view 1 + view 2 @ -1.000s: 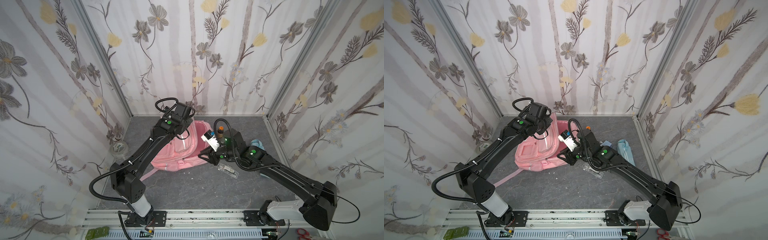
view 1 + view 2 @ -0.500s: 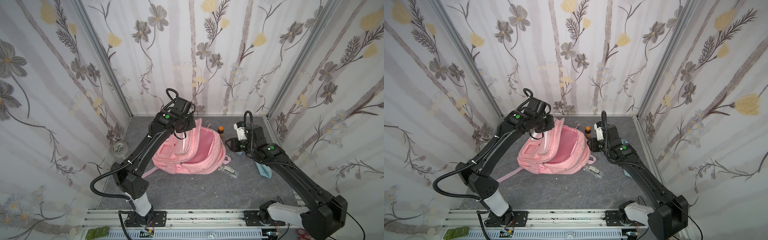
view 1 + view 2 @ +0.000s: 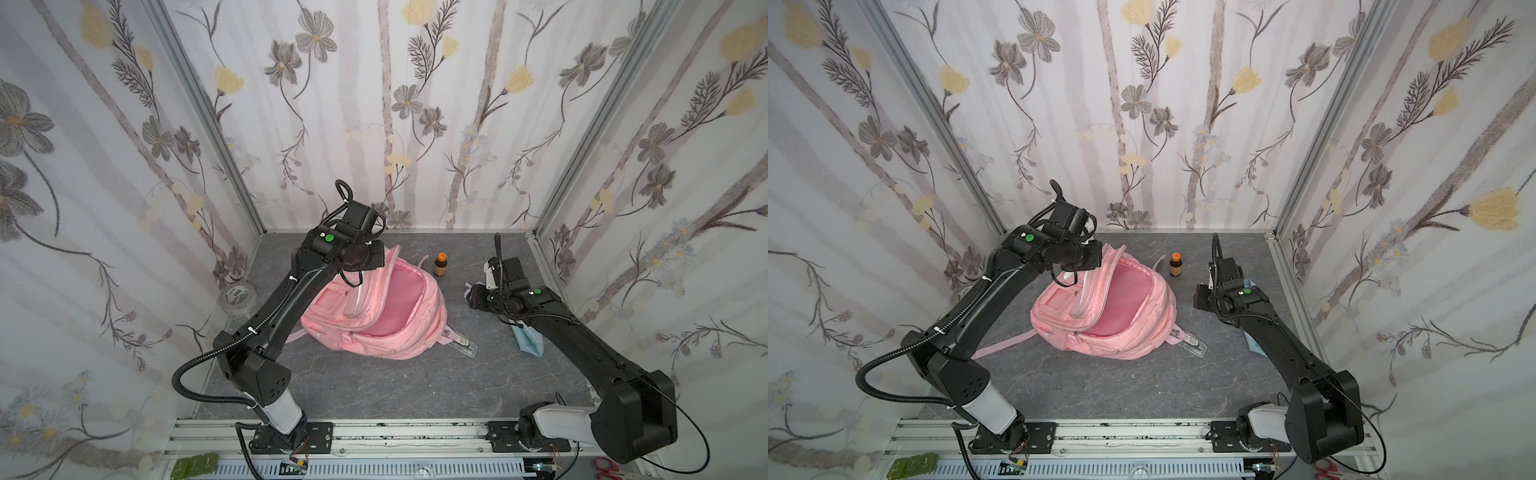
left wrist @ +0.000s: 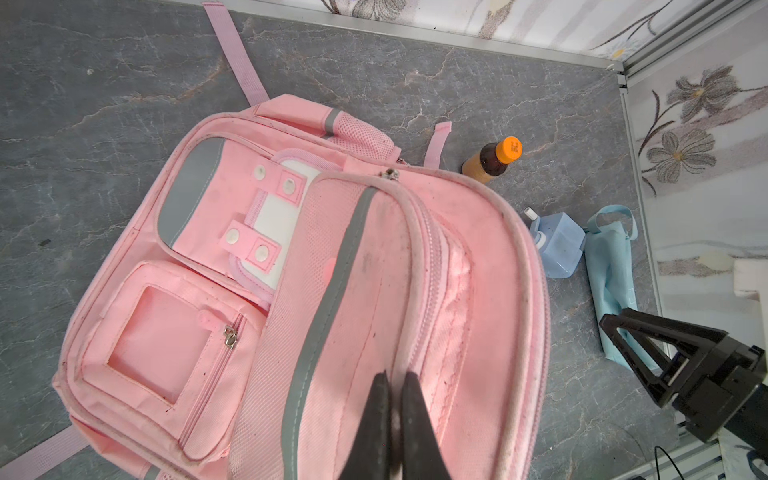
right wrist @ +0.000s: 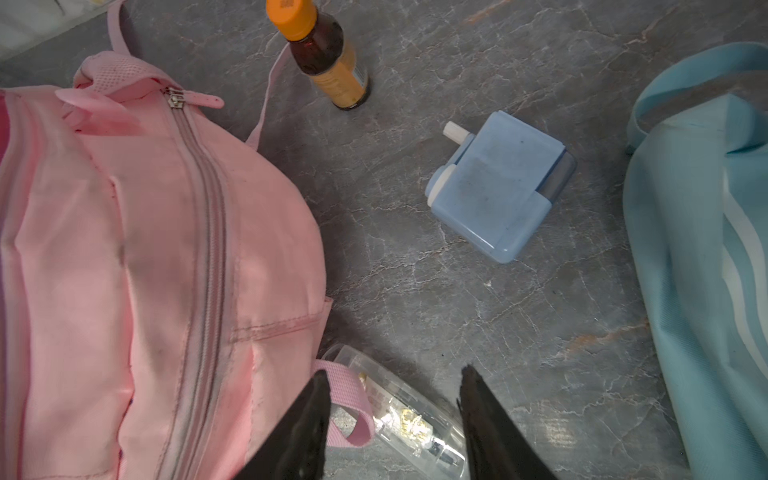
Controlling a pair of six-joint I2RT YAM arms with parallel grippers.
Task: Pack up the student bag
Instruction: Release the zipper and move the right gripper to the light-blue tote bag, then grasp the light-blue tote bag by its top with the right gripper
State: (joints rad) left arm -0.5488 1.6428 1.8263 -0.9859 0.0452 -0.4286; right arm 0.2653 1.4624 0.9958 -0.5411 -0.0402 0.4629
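Lying in the middle of the table point(image 3: 374, 386), the bag point(image 3: 386, 345) had its main compartment gaping and its front flap held up at the far left. The left wrist view showed what both top views hid under the arm: the left gripper point(image 4: 392, 376) pinched tight on that flap's rim (no gap between the fingers). The right gripper point(image 5: 395, 370) hovered right of the bag, jaws apart and empty, above a clear case point(image 5: 399, 411) just beside the bag's near-right corner. A bottle point(image 3: 440, 265) stood upright off the bag's far-right side. Only the wrist views gave the sharpener point(image 5: 498, 187) clearly; in both top views the right arm all but covered it. A pouch point(image 4: 611, 274) lay further right, by the wall. A tape roll point(image 3: 237, 296), far left, appeared in no wrist view.
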